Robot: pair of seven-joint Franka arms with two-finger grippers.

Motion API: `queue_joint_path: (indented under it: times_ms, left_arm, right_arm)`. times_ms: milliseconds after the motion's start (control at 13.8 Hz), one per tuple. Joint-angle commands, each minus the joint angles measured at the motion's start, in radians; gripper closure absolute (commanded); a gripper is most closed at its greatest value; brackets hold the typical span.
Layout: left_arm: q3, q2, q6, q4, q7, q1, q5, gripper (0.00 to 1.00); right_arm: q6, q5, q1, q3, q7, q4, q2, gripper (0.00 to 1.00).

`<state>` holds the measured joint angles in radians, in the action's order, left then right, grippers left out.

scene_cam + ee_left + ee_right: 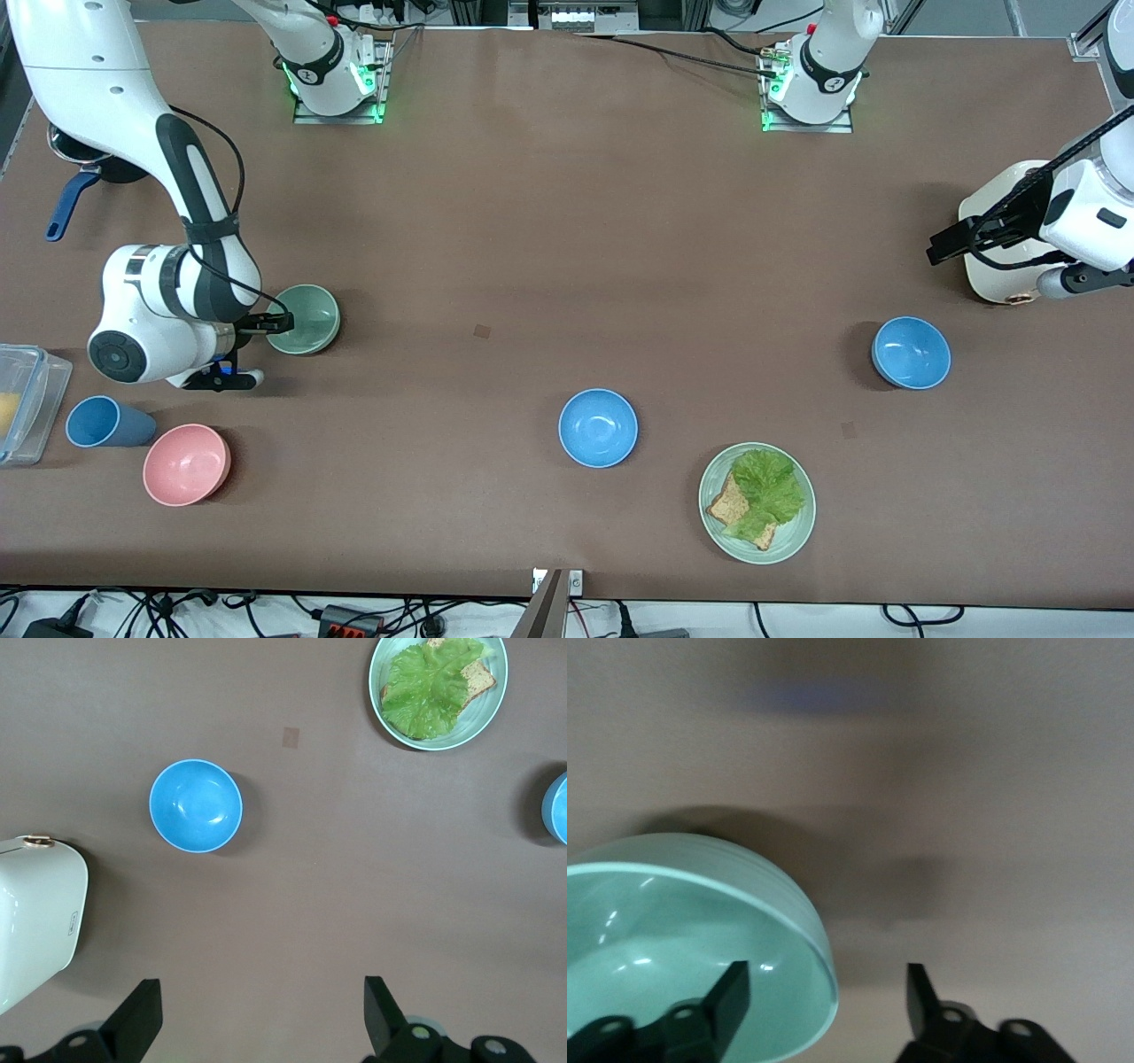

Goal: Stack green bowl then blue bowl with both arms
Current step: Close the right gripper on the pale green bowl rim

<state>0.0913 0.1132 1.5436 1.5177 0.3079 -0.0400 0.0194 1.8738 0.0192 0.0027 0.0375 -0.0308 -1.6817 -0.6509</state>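
The brown counter (532,221) is seen with both arms' bases along its upper edge in the front view. The right arm (190,190) is bent low at its own end of the counter, and the right gripper (266,324) is set at the rim of the green bowl (306,319). In the right wrist view one finger is seen inside the bowl and the other outside it, the rim lying between them; the jaws are parted and no contact with the rim is seen.

The left arm (1085,213) is held up at its own end, waiting, with the left gripper (257,1019) above bare counter; its jaws are spread wide and nothing is held. A white appliance (997,230) is partly covered by that arm.

A green plate (757,502) with lettuce and toast is placed near the front edge. One blue bowl (911,353) is found toward the left arm's end, the other blue bowl (598,427) near the middle, beside the plate. A pink bowl (186,463), a blue cup (104,422) standing upright and a clear container (27,399) are grouped nearer the camera than the green bowl.
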Motion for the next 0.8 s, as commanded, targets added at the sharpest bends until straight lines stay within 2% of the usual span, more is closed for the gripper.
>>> queue_joint_path:
  times_ms: [0, 73, 363, 436, 727]
  left_arm:
    - [0.001, 0.002, 0.001, -0.010, -0.020, -0.008, 0.019, 0.00]
    - [0.001, 0.003, 0.001, -0.010, -0.020, -0.008, 0.019, 0.00]
    - [-0.004, 0.003, 0.001, -0.008, -0.020, -0.015, 0.034, 0.00]
    - [-0.004, 0.003, 0.001, -0.008, -0.020, -0.015, 0.034, 0.00]
    - [-0.004, 0.003, 0.001, -0.008, -0.020, -0.015, 0.034, 0.00]
  right_arm:
    - [0.007, -0.005, -0.001, -0.005, 0.009, -0.013, -0.007, 0.49]
    - [0.007, -0.005, 0.000, -0.005, 0.009, -0.013, -0.007, 0.63]
    - [-0.005, -0.007, 0.020, -0.017, 0.003, -0.006, -0.001, 0.96]
    - [-0.007, -0.007, 0.020, -0.034, 0.003, -0.004, 0.003, 1.00]
    - [-0.005, -0.008, 0.022, -0.108, 0.006, -0.001, 0.034, 1.00]
